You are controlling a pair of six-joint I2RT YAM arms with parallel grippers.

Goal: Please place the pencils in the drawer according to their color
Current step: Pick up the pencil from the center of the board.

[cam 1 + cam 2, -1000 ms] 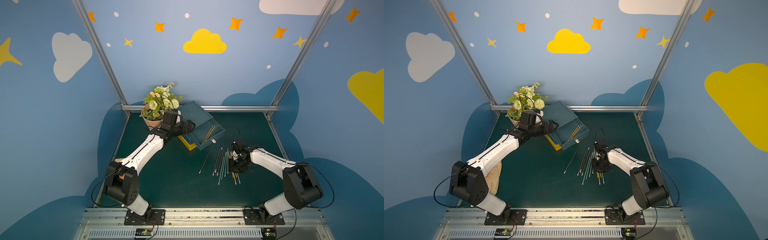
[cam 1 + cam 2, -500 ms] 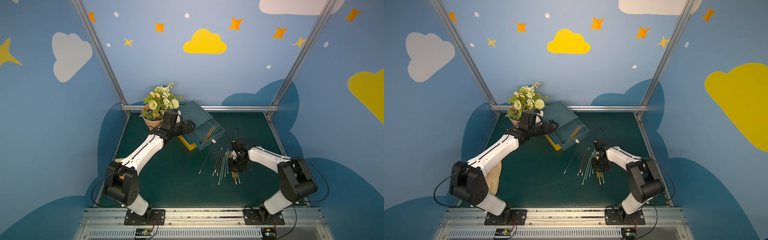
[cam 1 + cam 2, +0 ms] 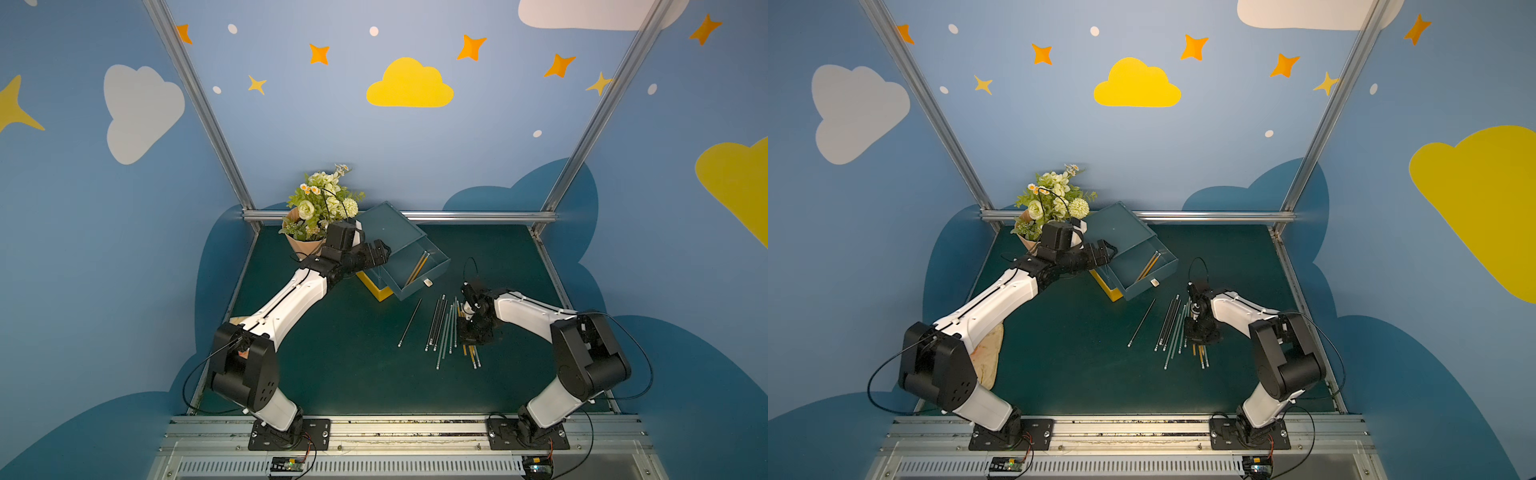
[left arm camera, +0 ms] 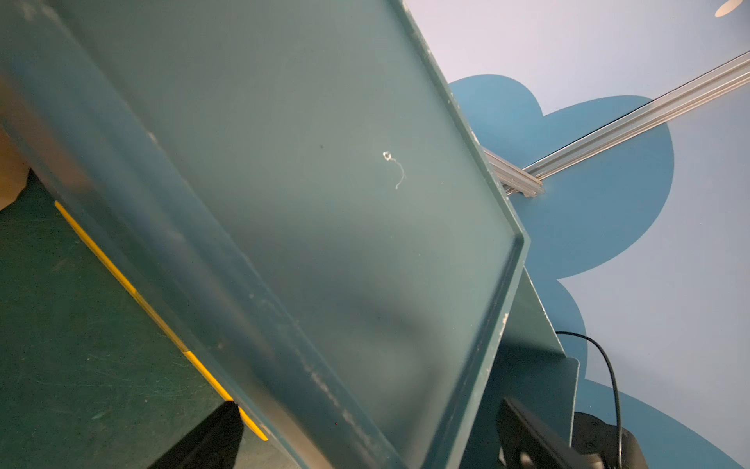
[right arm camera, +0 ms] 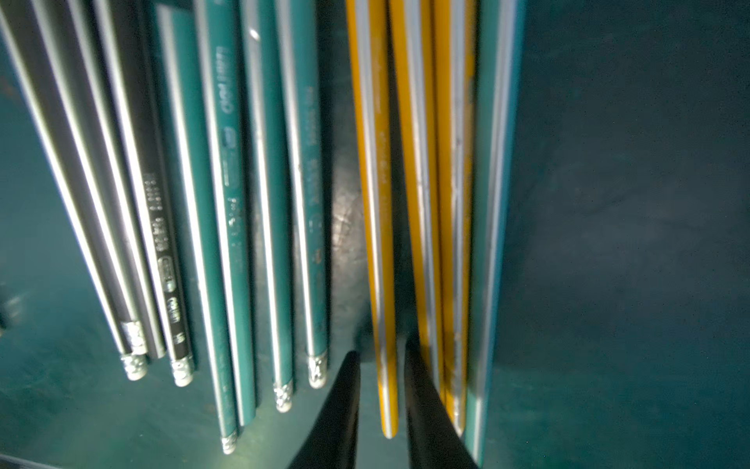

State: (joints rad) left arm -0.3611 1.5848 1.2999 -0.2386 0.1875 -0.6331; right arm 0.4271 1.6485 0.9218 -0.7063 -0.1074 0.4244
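Right gripper (image 5: 381, 349) straddles one yellow pencil (image 5: 375, 203)
Jaws slightly apart beside it; pencils (image 3: 444, 328) lie at the table's (image 3: 332, 374) 3 o'clock, drawer (image 3: 420, 289) at 1; left gripper (image 3: 380, 253) spans the cabinet (image 4: 324, 203), grip unclear

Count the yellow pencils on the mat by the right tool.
3, side by side on the mat: the straddled pencil between the right tool's fingers, the middle pencil, and the outer pencil against a green pencil. Others may hide under the arm.
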